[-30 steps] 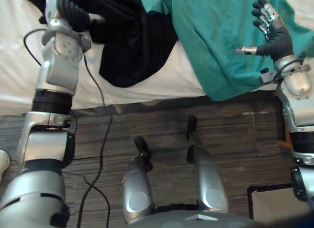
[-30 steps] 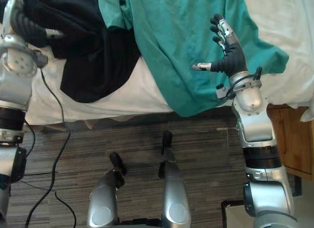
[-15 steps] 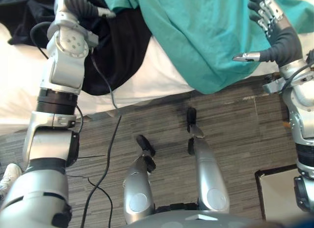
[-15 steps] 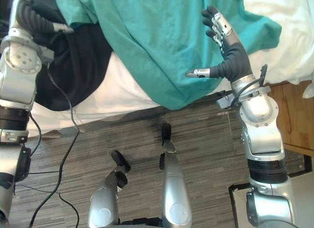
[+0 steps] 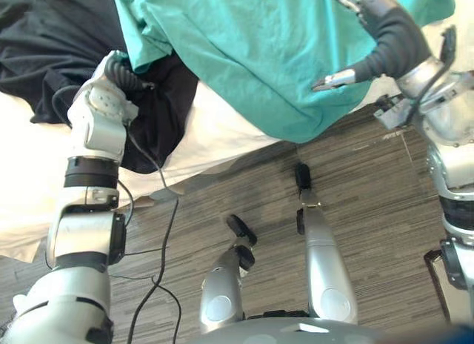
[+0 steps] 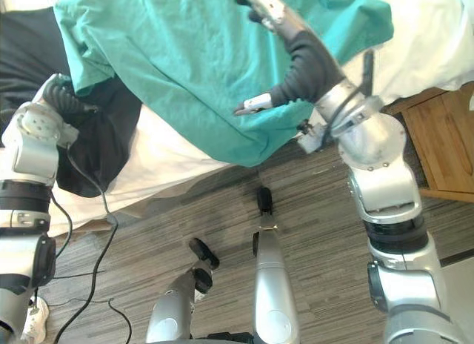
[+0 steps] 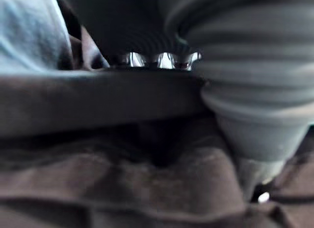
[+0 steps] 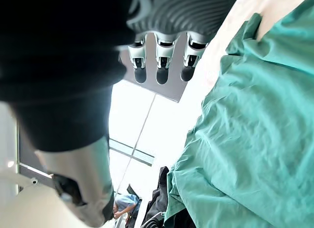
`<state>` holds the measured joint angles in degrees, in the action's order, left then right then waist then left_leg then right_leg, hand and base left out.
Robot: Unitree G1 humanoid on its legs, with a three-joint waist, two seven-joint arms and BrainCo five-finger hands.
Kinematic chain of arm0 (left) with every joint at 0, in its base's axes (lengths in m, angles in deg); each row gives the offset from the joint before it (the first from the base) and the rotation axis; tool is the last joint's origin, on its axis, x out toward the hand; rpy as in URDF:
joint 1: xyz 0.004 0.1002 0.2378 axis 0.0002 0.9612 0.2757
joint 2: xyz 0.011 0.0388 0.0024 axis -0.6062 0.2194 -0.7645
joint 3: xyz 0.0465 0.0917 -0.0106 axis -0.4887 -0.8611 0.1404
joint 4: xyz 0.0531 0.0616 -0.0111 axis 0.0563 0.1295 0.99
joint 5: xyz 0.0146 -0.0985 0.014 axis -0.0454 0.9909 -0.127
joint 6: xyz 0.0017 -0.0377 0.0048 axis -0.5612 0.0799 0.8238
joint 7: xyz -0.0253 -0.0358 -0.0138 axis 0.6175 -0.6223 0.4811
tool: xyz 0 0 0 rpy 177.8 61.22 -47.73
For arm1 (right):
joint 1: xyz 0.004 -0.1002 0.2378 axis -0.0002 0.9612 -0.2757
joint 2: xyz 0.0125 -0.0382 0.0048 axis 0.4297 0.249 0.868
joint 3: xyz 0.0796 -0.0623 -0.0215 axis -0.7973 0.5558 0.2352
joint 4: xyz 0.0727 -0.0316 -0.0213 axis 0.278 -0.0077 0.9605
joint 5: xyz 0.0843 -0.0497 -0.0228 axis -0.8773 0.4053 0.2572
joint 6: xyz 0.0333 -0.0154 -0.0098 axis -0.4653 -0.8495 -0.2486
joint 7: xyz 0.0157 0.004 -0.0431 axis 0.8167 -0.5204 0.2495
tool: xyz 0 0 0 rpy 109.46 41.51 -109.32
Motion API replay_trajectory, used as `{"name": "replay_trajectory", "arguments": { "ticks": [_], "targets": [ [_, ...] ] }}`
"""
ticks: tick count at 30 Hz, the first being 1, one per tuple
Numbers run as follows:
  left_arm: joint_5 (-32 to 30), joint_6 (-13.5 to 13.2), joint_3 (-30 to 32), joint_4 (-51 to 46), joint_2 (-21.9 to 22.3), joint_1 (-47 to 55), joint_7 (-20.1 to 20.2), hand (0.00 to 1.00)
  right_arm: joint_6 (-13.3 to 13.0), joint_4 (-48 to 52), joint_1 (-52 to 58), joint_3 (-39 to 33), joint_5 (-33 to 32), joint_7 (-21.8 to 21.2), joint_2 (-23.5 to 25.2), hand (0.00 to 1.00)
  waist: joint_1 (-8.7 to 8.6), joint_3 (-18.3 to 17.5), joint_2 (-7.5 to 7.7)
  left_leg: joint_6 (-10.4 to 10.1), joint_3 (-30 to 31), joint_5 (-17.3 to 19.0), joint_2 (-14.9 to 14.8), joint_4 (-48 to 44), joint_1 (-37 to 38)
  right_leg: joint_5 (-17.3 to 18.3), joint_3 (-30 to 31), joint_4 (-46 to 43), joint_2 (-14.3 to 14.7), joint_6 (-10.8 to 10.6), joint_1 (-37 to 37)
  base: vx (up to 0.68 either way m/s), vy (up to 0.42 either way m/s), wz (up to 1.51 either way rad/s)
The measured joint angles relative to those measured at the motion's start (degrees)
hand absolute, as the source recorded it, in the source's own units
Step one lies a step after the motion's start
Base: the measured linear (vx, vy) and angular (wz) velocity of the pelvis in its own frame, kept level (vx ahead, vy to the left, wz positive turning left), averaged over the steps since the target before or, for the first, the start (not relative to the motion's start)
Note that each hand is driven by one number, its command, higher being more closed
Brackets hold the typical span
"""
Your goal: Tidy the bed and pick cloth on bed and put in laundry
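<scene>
A large teal cloth (image 5: 252, 47) lies spread over the bed and hangs past its near edge. Beside it, to the left, a black cloth (image 5: 52, 40) lies crumpled on the white sheet (image 5: 218, 125). My left hand (image 5: 121, 68) is pushed into the black cloth under the teal cloth's edge, with dark folds (image 7: 122, 188) all around it. My right hand (image 6: 296, 51) hovers above the teal cloth (image 8: 245, 139), open, its fingers (image 8: 162, 61) straight and thumb spread, holding nothing.
The bed's near edge runs slantwise across the view, with striped grey floor (image 5: 370, 203) below it. A wooden bedside cabinet (image 6: 444, 136) stands at the right. A person (image 8: 123, 204) shows far off in the right wrist view.
The whole view has shifted and turned. My right hand has reached farther in over the teal cloth and tipped over. My left hand stays in the black cloth, now under the teal edge.
</scene>
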<state>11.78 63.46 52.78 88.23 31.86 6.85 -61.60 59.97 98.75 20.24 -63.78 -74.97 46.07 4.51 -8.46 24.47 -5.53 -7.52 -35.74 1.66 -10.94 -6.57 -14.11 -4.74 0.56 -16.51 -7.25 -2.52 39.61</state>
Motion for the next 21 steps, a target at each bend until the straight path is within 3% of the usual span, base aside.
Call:
{"name": "replay_trajectory", "arguments": {
  "ticks": [2,3,4,7,10,13,17,19,21],
  "targets": [
    [4.8,-4.6,0.1,1.3,-0.1,2.0,-4.0,1.0,0.0,0.3,-0.8,2.1,0.9,0.1,0.0,0.0,0.22,-0.1,0.04,0.0,0.0,-0.1,0.1,0.3,0.6,0.5,0.0,-0.8,-0.1,0.0,-0.1,0.05,-0.023,0.0],
    [5.2,-5.2,0.2,1.4,0.0,2.3,-4.3,1.0,0.0,0.3,-0.8,2.2,0.9,0.2,0.0,0.0,0.25,-0.1,0.04,0.0,0.0,-0.1,0.2,0.4,0.7,0.6,-0.1,-0.9,-0.1,0.0,-0.1,0.05,-0.028,0.03],
    [7.3,-7.4,0.8,1.5,0.0,3.7,-5.3,1.0,0.2,0.4,-0.8,3.2,0.9,0.2,0.1,0.0,0.26,-0.1,0.06,-0.1,0.1,-0.1,0.2,0.5,1.0,1.1,-0.2,-1.5,-0.2,-0.2,-0.1,0.05,-0.026,0.05],
    [11.2,-14.1,2.5,2.0,1.0,7.4,-6.3,1.0,1.9,0.4,-0.7,5.4,2.5,0.2,0.1,0.0,0.62,-0.2,0.1,-0.1,0.4,-0.1,0.2,0.6,2.0,2.0,-0.9,-2.6,-0.7,-0.1,-1.1,0.06,-0.024,0.1],
    [12.8,-18.7,2.7,3.0,3.2,8.6,-6.4,1.0,2.7,0.4,-0.3,6.2,5.5,0.6,0.7,0.0,1.74,-0.3,0.29,0.0,1.8,-0.1,0.0,0.5,3.1,2.3,-2.3,-2.6,-1.2,-0.2,-3.2,0.06,-0.013,0.17],
    [13.2,-22.6,2.7,1.2,5.1,12.1,-6.3,1.0,3.1,0.1,-0.1,7.1,11.7,2.6,1.9,0.0,2.09,-0.8,0.96,0.1,3.6,-0.2,-0.1,0.4,3.0,2.8,-4.4,-2.4,-2.0,-0.5,-4.6,0.01,-0.008,0.3],
    [13.4,-25.6,2.3,-4.8,8.1,18.0,-5.9,1.0,3.4,-5.4,0.0,7.9,19.9,6.2,3.1,0.0,3.54,-1.6,1.64,0.2,6.1,-0.3,-0.5,0.2,2.6,2.9,-7.1,-1.4,-2.8,-0.5,-6.5,0.02,-0.015,0.31],
    [13.8,-27.1,1.2,-7.2,9.4,20.4,-4.5,1.0,4.3,-10.4,-1.2,7.4,23.5,7.9,3.0,0.0,5.82,-2.0,1.77,0.1,7.3,-0.4,-0.6,0.1,1.7,2.9,-8.1,-1.2,-3.1,-0.4,-6.6,0.02,-0.014,0.29],
    [15.0,-28.1,0.9,-9.0,10.5,21.5,-2.8,1.0,5.1,-15.7,-3.7,7.5,25.1,8.6,3.2,0.0,6.91,-2.3,1.56,0.2,9.1,-0.9,-0.6,0.3,0.5,2.9,-9.8,-0.8,-3.5,-0.4,-6.8,0.03,-0.028,0.39]
  ]
}}
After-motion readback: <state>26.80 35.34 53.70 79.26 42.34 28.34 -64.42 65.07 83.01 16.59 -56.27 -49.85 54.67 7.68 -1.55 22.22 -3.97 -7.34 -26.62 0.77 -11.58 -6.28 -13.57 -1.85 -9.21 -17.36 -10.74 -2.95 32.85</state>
